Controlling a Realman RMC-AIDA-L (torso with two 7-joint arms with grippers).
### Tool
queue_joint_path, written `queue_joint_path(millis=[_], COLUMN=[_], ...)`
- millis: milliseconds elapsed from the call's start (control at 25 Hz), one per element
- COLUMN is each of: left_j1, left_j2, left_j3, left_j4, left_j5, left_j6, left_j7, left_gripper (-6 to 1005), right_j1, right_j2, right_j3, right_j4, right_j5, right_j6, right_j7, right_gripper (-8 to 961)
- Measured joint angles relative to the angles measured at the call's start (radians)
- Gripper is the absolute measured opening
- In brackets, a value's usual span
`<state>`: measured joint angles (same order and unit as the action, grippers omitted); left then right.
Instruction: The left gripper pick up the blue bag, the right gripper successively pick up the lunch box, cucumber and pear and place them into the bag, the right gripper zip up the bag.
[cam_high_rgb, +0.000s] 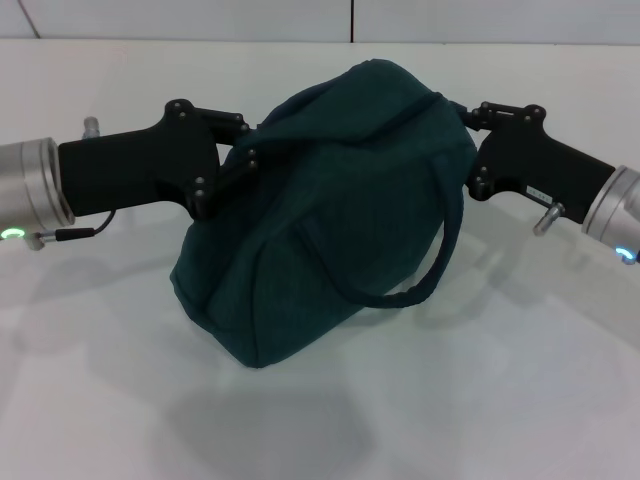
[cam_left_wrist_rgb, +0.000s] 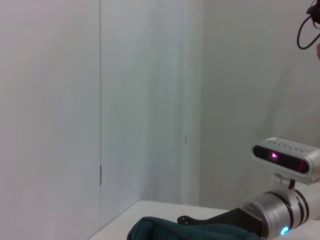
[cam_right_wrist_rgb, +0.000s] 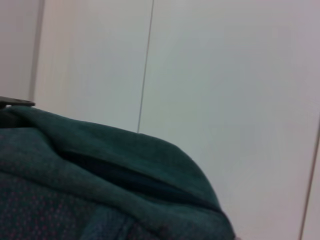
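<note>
White desk (cam_high_rgb: 520, 400) carries the blue bag (cam_high_rgb: 330, 220), bulging, its top seam apparently shut. Left tool (cam_high_rgb: 225, 160) is clamped on the bag's end; right tool (cam_high_rgb: 470, 125) touches the opposite end, grip indeterminate. Zipping appears nearly done.

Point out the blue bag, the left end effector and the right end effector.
blue bag (cam_high_rgb: 330, 200), head view, front fabric panel.
left end effector (cam_high_rgb: 243, 158), head view, fingertips at bag's end.
right end effector (cam_high_rgb: 468, 118), head view, fingertips at bag's top.

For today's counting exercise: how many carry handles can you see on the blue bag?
1: a loop handle hangs down the blue bag's near side, towards the right pincer. Another may be hidden.
</note>
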<state>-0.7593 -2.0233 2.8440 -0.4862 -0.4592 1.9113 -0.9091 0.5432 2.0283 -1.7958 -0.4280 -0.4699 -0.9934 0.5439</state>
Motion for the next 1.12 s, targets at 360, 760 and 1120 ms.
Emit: queue_joint_path(millis=[360,760,1120], left_j1=[-0.001,-0.001,-0.005], left_j2=[0.014,0.037,0.032], left_j3=[0.0,0.0,0.0], left_j4=[0.049,0.08,0.079], left_j5=[0.045,0.063,0.035], left_j6=[0.014,0.059,0.005], left_j7=[0.063,0.07,0.017], left_gripper=[105,104,103], right_j1=[0.011,0.004,-0.031], right_j2=[0.0,0.0,0.0], right_j3=[0.007,0.0,-0.001], right_j4=[0.0,0.001,0.008], right_j5=[0.013,0.013,0.006], right_j6=[0.037,0.003,-0.048], right_j7=[0.0,-0.009,-0.012], right_gripper=[242,234,207])
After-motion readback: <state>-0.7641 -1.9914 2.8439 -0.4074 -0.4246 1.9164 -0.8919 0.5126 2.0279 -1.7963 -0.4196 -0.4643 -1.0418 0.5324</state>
